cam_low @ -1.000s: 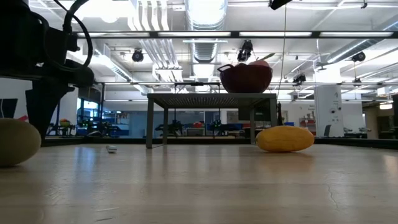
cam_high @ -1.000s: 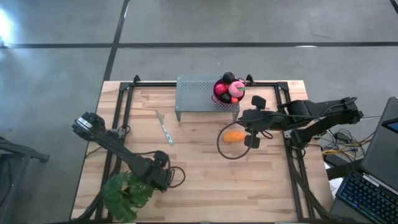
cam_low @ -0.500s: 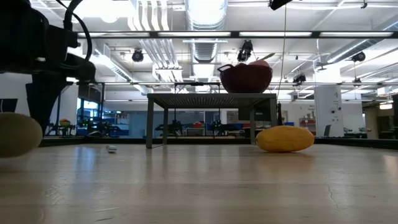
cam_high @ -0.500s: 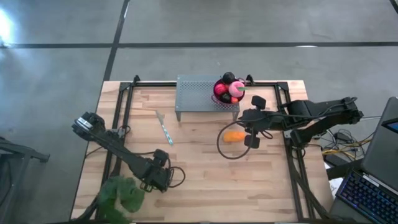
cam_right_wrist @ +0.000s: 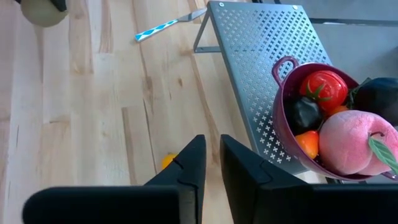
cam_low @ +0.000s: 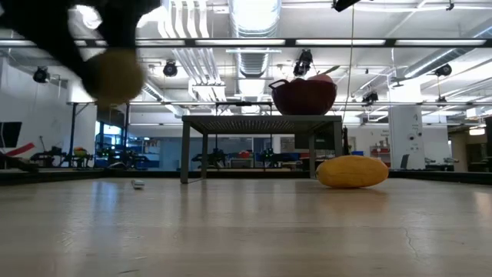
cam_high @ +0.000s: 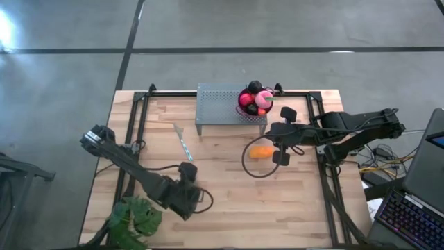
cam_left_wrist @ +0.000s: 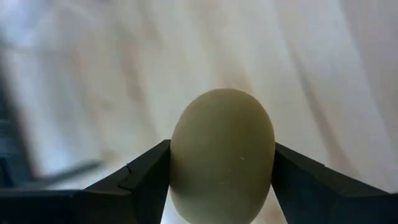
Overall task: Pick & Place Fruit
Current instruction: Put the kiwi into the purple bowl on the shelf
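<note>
Pinching the olive-green piece between both fingers, the left gripper sits at 7 o'clock on the table, raised clear of the wood, just beside the leafy plant. The right gripper, jaws nearly pressed together and empty, hovers at 2 o'clock over the elongated orange piece. Remaining fruit fills the purple bowl on the perforated stand.

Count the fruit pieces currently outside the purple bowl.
2: the olive-green piece clamped in the left tool, lifted off the table; the orange piece lying below the right tool. Others may be hidden.
</note>
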`<state>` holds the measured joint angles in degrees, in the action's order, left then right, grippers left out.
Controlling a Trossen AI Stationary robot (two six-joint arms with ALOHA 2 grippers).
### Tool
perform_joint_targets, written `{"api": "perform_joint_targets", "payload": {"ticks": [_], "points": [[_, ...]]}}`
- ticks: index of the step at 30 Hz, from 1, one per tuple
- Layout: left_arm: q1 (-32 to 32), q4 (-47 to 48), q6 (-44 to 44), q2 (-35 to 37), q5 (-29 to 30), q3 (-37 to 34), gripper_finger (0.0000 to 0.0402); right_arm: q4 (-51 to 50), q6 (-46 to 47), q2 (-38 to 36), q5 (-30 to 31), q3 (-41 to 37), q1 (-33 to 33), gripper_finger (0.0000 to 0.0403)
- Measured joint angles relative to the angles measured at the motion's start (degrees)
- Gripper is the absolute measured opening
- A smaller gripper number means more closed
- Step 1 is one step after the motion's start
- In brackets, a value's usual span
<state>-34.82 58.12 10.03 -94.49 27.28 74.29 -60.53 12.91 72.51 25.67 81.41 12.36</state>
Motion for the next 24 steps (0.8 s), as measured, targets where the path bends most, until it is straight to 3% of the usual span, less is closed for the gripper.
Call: {"api": "perform_joint_targets", "payload": {"ticks": [6, 11, 16, 24], "points": [[1.2, -2.7, -6.8, 1.5, 15.3, 5.6, 0.0248, -0.2, 0.0, 0.0, 0.0, -0.1, 0.0, 0.0051], [4.7, -13.0, -17.4, 5.4, 17.0, 5.2, 0.0248, -0.4, 0.0, 0.0, 0.0, -0.1, 0.0, 0.0066], [10.5, -21.0, -26.5, 8.5, 10.6, 5.1, 0.0248, -1.2, -0.9, -0.1, 0.0, -0.1, 0.0, 0.008], [24.2, -32.0, -34.4, 11.2, -11.7, 5.1, 0.0248, -3.7, -1.2, -1.4, 3.9, -0.1, -0.6, 0.0094]]}}
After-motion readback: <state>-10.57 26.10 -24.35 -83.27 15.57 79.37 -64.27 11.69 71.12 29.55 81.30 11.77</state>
